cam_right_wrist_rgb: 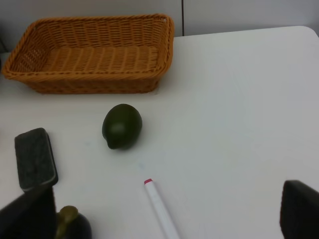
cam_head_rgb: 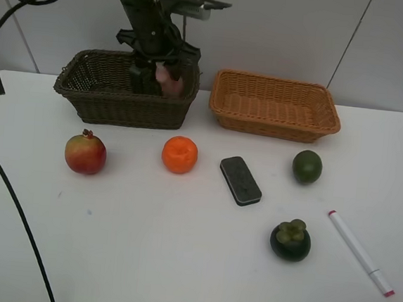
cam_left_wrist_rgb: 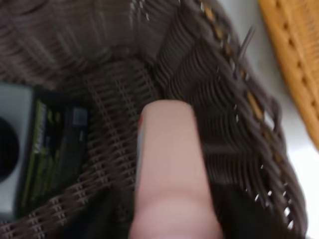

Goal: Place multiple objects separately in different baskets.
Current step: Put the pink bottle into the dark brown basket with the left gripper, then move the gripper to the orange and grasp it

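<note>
My left gripper [cam_head_rgb: 157,78] reaches down into the dark brown basket [cam_head_rgb: 120,107]. The pink bottle [cam_head_rgb: 172,83] [cam_left_wrist_rgb: 169,169] stands between its fingers near the basket's right end. Whether they still press on it does not show. A black and grey package [cam_left_wrist_rgb: 50,149] lies on the basket floor beside it. On the table lie the pomegranate [cam_head_rgb: 85,153], orange [cam_head_rgb: 179,154], eraser [cam_head_rgb: 240,180], lime [cam_head_rgb: 307,166], mangosteen [cam_head_rgb: 290,240] and marker [cam_head_rgb: 360,252]. My right gripper [cam_right_wrist_rgb: 164,214] hangs open and holds nothing, above the marker [cam_right_wrist_rgb: 162,209], short of the lime [cam_right_wrist_rgb: 122,125].
The orange-tan basket [cam_head_rgb: 274,123] [cam_right_wrist_rgb: 89,84] stands to the right of the dark one at the back, with nothing in it. A black cable [cam_head_rgb: 13,205] runs down the table's left side. A wall is close behind both baskets.
</note>
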You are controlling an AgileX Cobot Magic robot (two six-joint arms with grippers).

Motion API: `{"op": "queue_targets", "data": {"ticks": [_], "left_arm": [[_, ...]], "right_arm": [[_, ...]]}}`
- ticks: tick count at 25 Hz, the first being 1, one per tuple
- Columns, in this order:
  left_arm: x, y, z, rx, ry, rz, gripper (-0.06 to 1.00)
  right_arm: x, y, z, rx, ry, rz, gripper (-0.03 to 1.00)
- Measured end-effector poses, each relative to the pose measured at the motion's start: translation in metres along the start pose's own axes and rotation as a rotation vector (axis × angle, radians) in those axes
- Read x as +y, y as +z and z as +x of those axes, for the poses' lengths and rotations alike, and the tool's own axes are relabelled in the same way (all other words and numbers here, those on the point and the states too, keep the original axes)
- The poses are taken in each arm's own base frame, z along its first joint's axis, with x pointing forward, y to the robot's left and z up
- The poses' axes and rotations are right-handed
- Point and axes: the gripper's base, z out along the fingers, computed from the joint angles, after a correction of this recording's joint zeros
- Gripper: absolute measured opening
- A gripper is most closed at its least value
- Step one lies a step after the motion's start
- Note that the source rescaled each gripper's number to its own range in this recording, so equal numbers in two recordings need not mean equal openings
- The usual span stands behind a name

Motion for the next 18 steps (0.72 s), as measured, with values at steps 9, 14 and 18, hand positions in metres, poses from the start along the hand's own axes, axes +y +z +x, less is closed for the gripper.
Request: {"op": "queue_targets", "data": {"ticks": [9, 14, 18], "left_arm": [[0.002, -0.010, 0.009, 0.160, -0.070, -0.034, 1.00], [-0.003, -0.033, 0.003, 0.205, -0.091, -0.006, 1.00], [-0.018, -0.036, 0.003, 0.200, -0.066, 0.011, 1.00]], "right_arm": [[0.000, 0.000, 0.000, 0.000, 0.000, 0.000, 0.99], [0.000, 0.000, 0.000, 0.000, 0.000, 0.000, 0.99], [0.000, 0.000, 0.000, 0.000, 0.000, 0.000, 0.99]]}}
